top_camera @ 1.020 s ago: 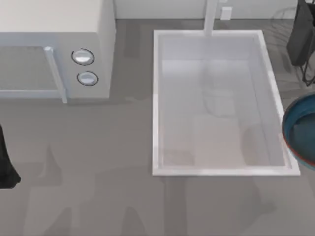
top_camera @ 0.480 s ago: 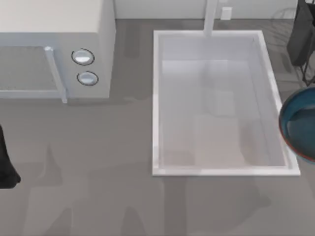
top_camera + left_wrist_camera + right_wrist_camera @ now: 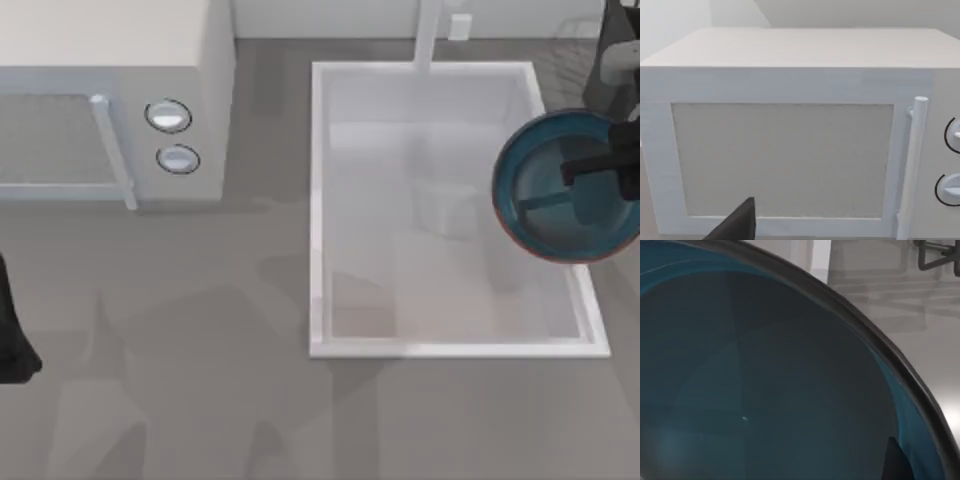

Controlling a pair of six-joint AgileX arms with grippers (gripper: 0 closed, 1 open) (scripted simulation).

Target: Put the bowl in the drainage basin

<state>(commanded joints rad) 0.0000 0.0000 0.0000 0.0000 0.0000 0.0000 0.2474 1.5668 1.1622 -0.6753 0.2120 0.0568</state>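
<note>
Two arms share this table, and we take them from the top view's left edge across to its right. At about nine o'clock in the top view our left arm sits as a dark shape at the table's left margin, parked; we cannot tell whether the left gripper is released or clenched, since the left wrist view shows just a dark sliver of it in front of the microwave's door. The white microwave stands at about ten o'clock, its vertical door handle and two round knobs facing the table's open middle. Right of centre lies the drainage basin, a white sunken rectangle with a raised rim, and a white faucet post rises at its twelve o'clock edge. Over the basin's right rim, near three o'clock in the top view, hangs the bowl, teal-blue with a thin reddish-brown rim, partly above the basin's inside and partly past its right wall. Our right gripper reaches into it from the right edge, one dark finger inside the bowl, grasping the bowl at its rim. In the right wrist view the bowl's glazed inside looms close, with white surfaces beyond its rim.
</note>
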